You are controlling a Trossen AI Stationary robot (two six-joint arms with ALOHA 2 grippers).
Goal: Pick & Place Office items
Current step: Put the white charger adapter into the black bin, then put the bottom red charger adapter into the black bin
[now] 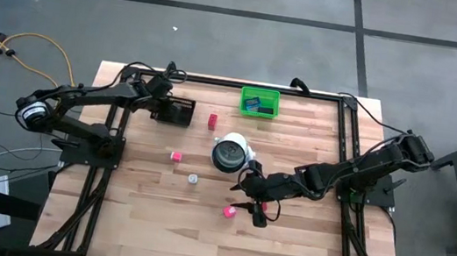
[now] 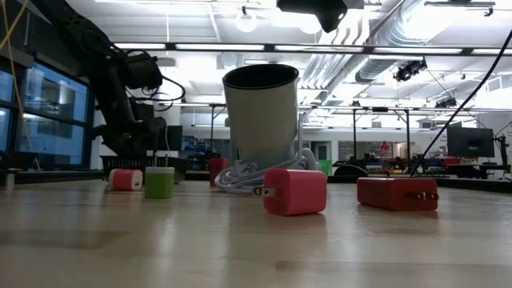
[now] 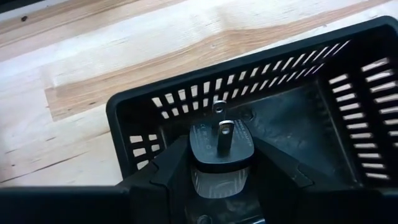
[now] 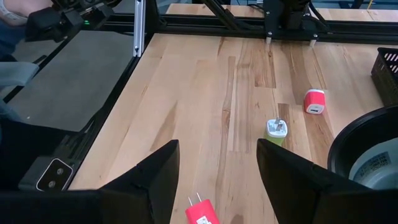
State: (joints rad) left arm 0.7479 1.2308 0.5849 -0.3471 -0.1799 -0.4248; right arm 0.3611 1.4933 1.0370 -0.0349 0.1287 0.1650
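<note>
Left wrist view: the left gripper [image 3: 219, 163] is clamped on a black plug adapter [image 3: 221, 144], prongs outward, held over the black mesh tray [image 3: 348, 93]; this placement suggests a deposit into the tray is intended. In the high view that tray [image 1: 174, 110] lies at the table's far left, under the left gripper [image 1: 163, 87].

The right gripper [image 4: 217, 171] is held with its fingers spread and nothing between them, directly above a pink adapter [image 4: 201, 214], presumably as the approach for a grasp. In the high view it is located at [image 1: 256, 211], just beside that adapter [image 1: 229, 211].

Counted on the table in the high view: four red or pink adapters, one pale-green adapter [image 1: 193, 178], one white canister [image 1: 230, 153]. In the green bin [image 1: 259, 112], two dark flat pieces are counted.
</note>
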